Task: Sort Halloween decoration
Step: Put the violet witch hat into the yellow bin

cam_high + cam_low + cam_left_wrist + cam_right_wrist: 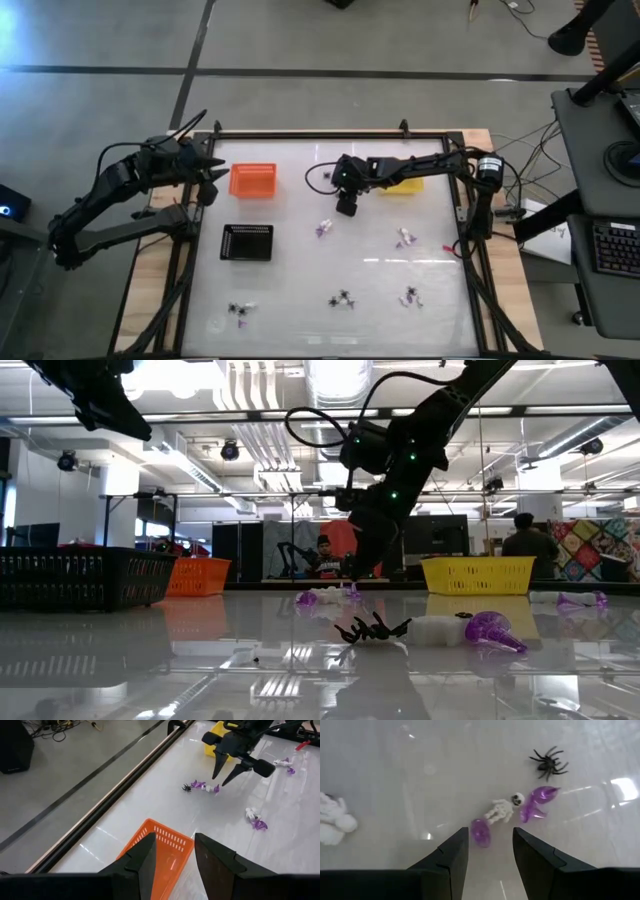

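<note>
The trinkets lie scattered on the glossy white table. My right gripper [347, 205] is open and points down just above one cluster: a small purple piece [481, 832], a white skeleton [502, 809], a larger purple piece [537, 802] and a black spider [549, 762]. The small purple piece lies between the fingertips in the right wrist view; the fingers touch nothing. More trinkets lie at mid right [405, 238] and along the near edge [343, 299], [410, 296], [240, 311]. My left gripper [175, 840] is open and empty, raised just left of the orange tray [160, 852].
The orange tray [252, 180] stands at the far left, the black tray [247, 242] nearer in front of it, and the yellow tray [403, 183] at the far right, partly under my right arm. A dark frame [330, 135] runs around the table.
</note>
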